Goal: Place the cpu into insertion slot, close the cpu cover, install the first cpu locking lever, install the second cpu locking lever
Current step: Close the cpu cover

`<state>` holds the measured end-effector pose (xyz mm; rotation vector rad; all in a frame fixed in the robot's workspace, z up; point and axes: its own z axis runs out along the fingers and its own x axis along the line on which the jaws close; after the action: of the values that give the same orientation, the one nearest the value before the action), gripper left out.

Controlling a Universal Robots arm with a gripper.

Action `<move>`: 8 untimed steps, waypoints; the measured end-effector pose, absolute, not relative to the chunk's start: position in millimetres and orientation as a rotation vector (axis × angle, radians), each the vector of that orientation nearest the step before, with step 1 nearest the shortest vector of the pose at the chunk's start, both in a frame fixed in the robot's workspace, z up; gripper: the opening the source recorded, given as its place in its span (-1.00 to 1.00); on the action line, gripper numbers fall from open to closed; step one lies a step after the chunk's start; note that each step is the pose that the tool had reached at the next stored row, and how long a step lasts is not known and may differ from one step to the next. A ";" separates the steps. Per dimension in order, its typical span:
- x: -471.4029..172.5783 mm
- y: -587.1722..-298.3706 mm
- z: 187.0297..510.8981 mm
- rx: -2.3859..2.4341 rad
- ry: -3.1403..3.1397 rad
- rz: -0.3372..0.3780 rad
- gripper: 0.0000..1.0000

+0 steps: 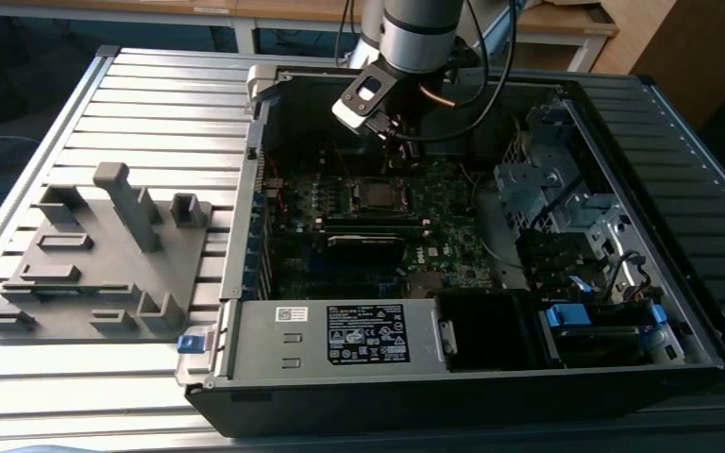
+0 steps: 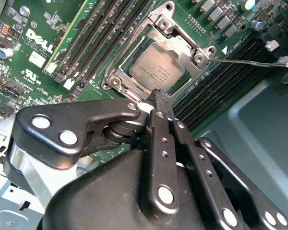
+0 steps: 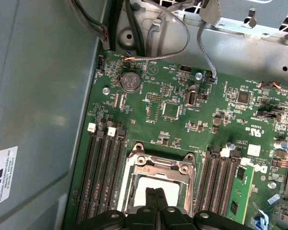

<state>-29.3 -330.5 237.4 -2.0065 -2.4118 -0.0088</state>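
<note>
The cpu [image 2: 157, 71] lies flat in the insertion slot [image 2: 116, 76] on the green motherboard, its silver-grey top showing. The cpu cover [image 2: 170, 28] lies down around it, and the chip shows through the cut-out. A thin metal locking lever [image 2: 249, 61] sticks out sideways from one corner of the socket over the memory slots. My gripper [image 2: 159, 96] hangs just above the socket's edge, fingers shut together with nothing between them. In the first wrist view the gripper [image 3: 156, 192] is over the cpu cover [image 3: 158, 167]. In the exterior view the gripper [image 1: 395, 142] hovers above the socket [image 1: 373, 193] inside the open case.
Long black memory slots [image 3: 103, 177] flank the socket on both sides, one bank holding a green module [image 3: 241, 191]. Grey cables [image 3: 182, 28] hang by the case wall. The power supply [image 1: 337, 335] sits at the case front. A grey fixture [image 1: 98, 255] stands at the exterior view's left.
</note>
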 end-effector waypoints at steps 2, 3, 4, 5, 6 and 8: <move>-29.3 -330.5 237.4 -2.005 -2.413 -0.009 -0.80; -29.3 -330.5 237.4 -2.002 -2.415 -0.009 -0.80; -29.3 -330.5 237.4 -1.998 -2.419 -0.009 -0.80; -29.3 -330.5 237.4 -1.994 -2.422 -0.009 -0.80; -29.3 -330.5 237.4 -1.992 -2.424 -0.009 -0.80; -29.3 -330.5 237.4 -1.992 -2.424 -0.009 -0.80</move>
<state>-29.3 -330.5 237.4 -1.9919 -2.4239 -0.0086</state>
